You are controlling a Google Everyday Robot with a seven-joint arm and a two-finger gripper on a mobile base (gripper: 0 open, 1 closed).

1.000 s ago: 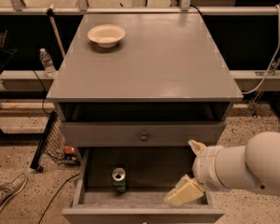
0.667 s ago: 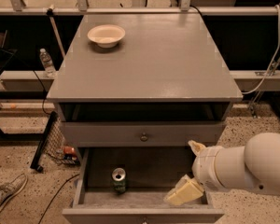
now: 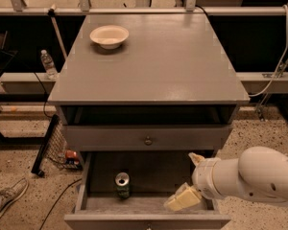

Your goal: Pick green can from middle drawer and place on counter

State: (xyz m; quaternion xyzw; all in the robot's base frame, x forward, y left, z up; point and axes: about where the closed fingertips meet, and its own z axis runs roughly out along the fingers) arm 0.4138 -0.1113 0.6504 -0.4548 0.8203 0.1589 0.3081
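The green can (image 3: 122, 185) stands upright on the dark floor of the open middle drawer (image 3: 144, 211), left of centre, its silver top showing. My gripper (image 3: 189, 178) is at the drawer's right side, at about the can's height and well to the right of it. Its pale yellow fingers (image 3: 182, 198) are spread apart with nothing between them. The white arm enters from the lower right. The counter (image 3: 153, 66) is the grey cabinet top above.
A white bowl (image 3: 109, 35) sits on the counter's far left. The shut drawer front with a round knob (image 3: 148, 140) is above the open drawer. A water bottle (image 3: 48, 63) stands at the left, a shoe (image 3: 6, 200) lies on the floor.
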